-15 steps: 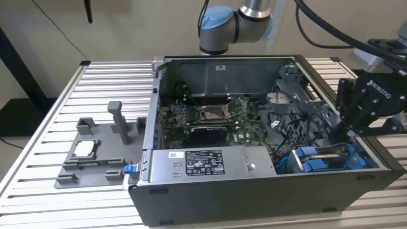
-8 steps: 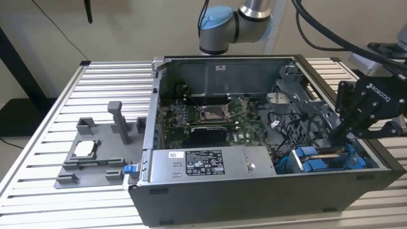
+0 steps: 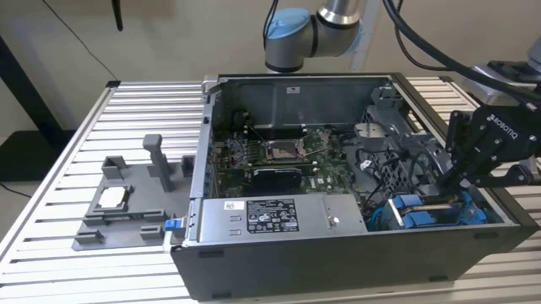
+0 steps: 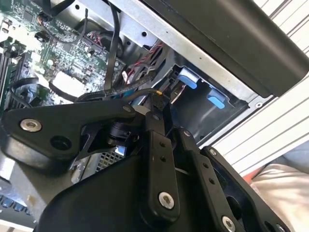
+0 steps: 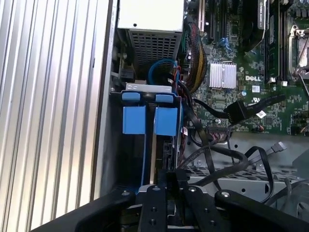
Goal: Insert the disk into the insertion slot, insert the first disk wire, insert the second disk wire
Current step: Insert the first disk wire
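On a slatted metal table [image 3: 50,190], one grey plastic fixture tray [image 3: 127,218] sits at the exterior view's left with a single small silver square part [image 3: 113,198] lying in it. Just beside it stands one open computer case [image 3: 338,266]. Inside are one grey labelled power-supply box [image 3: 270,218] along the near wall and one green motherboard [image 3: 279,152] behind it. In the case's near corner at the exterior view's right is the insertion slot [image 5: 145,88]. The disk [image 5: 155,150] is already seated edge-on in it, and two bright blue carrier tabs [image 5: 133,120] sit side by side at the cage mouth in the first wrist view. The one robot arm [image 3: 313,31] reaches over from behind the case. Its single black gripper [image 3: 457,185] dips into the case right at the cage. In the second wrist view its two fingers [image 4: 154,145] are drawn together at the tips, apparently pinching the end of one black wire [image 4: 116,94], just beside the blue fittings.
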Robot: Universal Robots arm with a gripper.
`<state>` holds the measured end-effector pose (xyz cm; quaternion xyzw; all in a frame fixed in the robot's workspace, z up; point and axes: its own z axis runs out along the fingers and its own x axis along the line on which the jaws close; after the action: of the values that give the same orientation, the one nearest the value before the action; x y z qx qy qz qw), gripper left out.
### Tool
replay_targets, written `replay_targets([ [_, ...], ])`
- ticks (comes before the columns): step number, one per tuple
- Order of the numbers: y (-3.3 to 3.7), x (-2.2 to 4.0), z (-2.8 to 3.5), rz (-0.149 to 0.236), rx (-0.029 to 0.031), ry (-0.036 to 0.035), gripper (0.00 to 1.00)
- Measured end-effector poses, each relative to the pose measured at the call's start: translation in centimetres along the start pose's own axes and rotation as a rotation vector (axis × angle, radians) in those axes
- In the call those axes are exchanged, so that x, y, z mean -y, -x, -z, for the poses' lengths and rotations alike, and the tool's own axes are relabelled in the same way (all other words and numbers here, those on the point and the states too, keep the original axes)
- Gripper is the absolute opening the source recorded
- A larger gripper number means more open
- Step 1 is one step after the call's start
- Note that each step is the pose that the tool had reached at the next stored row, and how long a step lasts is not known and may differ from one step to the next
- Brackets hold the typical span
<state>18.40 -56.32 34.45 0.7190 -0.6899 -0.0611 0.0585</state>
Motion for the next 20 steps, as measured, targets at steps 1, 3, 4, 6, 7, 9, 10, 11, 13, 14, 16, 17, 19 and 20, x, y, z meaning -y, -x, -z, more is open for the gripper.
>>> replay_targets([
  [1,0.00,0.02,-0.03,-0.002,0.0006,0.0000,0.19],
  [3,-0.01,0.07,-0.07,-0.007,0.0014,-0.0001,0.19],
  [4,-0.01,0.10,-0.09,-0.009,0.0017,-0.0001,0.19],
  [6,-0.01,0.15,-0.13,-0.014,0.0024,0.0000,0.19],
  [7,-0.02,0.18,-0.16,-0.017,0.0029,0.0001,0.19],
  [9,-0.02,0.23,-0.21,-0.022,0.0038,0.0002,0.19],
  [10,-0.02,0.25,-0.24,-0.025,0.0043,0.0003,0.19],
  [11,-0.02,0.27,-0.28,-0.028,0.0049,0.0003,0.19],
  [13,-0.02,0.30,-0.35,-0.034,0.0059,0.0004,0.19],
  [14,-0.02,0.32,-0.38,-0.038,0.0064,0.0003,0.19],
  [16,-0.02,0.35,-0.46,-0.044,0.0078,0.0003,0.19],
  [17,-0.02,0.37,-0.50,-0.047,0.0083,0.0004,0.19],
  [19,-0.02,0.38,-0.57,-0.053,0.0089,0.0004,0.19],
  [20,-0.02,0.40,-0.63,-0.055,0.0095,0.0004,0.19],
])
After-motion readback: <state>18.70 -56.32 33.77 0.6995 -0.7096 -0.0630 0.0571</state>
